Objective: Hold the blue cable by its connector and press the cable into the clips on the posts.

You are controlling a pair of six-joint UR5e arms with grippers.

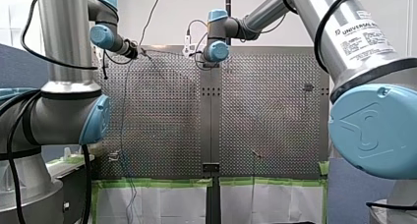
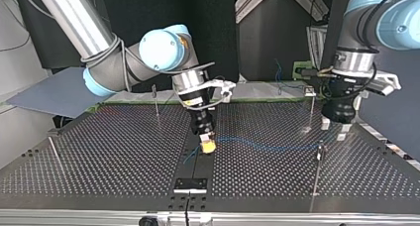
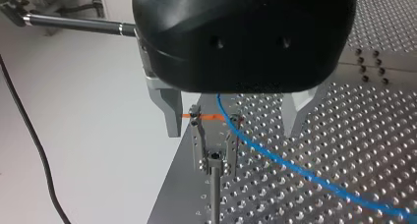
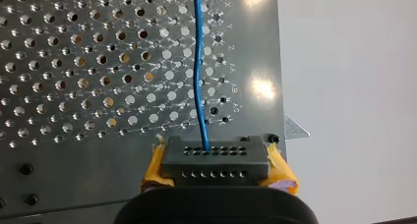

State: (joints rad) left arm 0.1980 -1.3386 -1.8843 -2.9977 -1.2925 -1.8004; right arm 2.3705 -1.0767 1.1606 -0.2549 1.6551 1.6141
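My right gripper is shut on the dark connector, with yellow pads on both its sides. It holds the connector low over the perforated table, near the middle of the top view. The blue cable leaves the connector and runs across the table to a thin post. My left gripper hangs open just above that post's clip, a metal finger on either side. The cable passes against the clip; whether it is seated I cannot tell.
More thin posts stand at the top view's left edge, behind my right gripper and behind my left gripper. A black plate lies at the table's near edge. A black wire hangs beside the table.
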